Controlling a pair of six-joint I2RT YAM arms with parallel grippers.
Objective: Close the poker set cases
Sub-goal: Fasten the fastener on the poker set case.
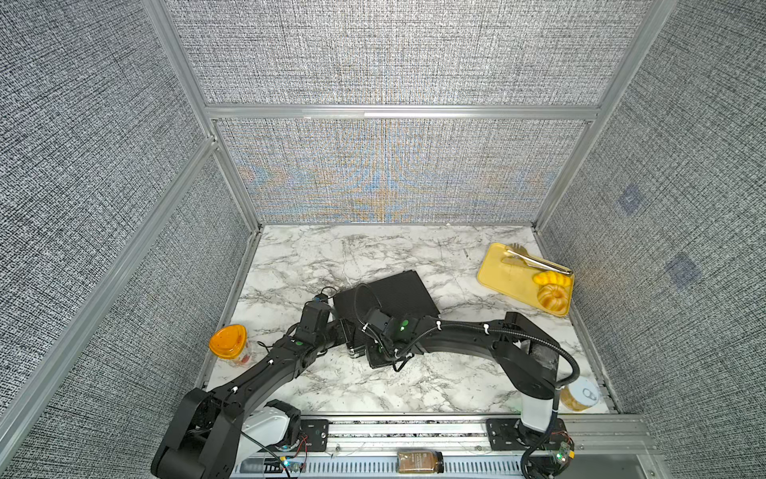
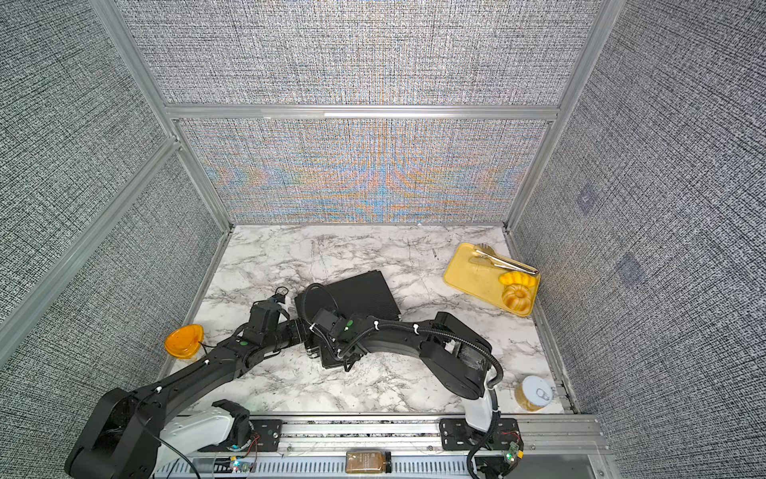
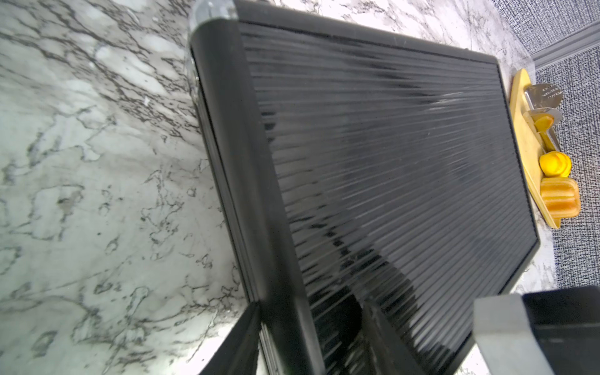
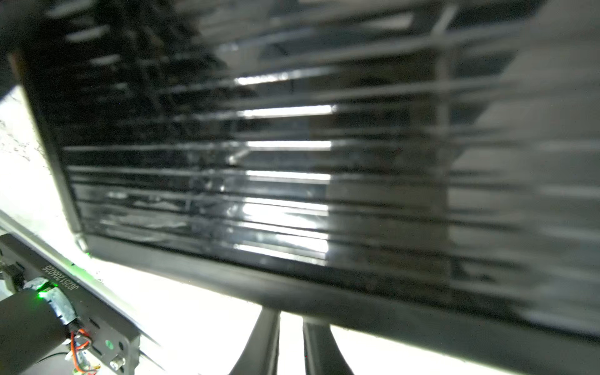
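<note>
The poker set case (image 1: 389,294) (image 2: 356,292), black and ribbed, lies flat in the middle of the marble table with its lid down on the base. In the left wrist view a thin seam runs along its side wall (image 3: 233,162). My left gripper (image 3: 311,311) straddles the case's near-left edge, one finger against the side wall and the other on the ribbed top. From above it sits at that end (image 1: 342,331). My right gripper (image 4: 290,316) is at the case's near edge (image 1: 387,352), its fingers almost together and their tips hidden behind the rim (image 4: 324,292).
A yellow tray (image 1: 497,275) with metal tongs (image 1: 539,262) and pastries (image 1: 552,295) sits at the back right. An orange-lidded jar (image 1: 228,342) stands at the left edge, a tin can (image 1: 580,394) at the near right, and a spice jar (image 1: 419,461) on the front rail.
</note>
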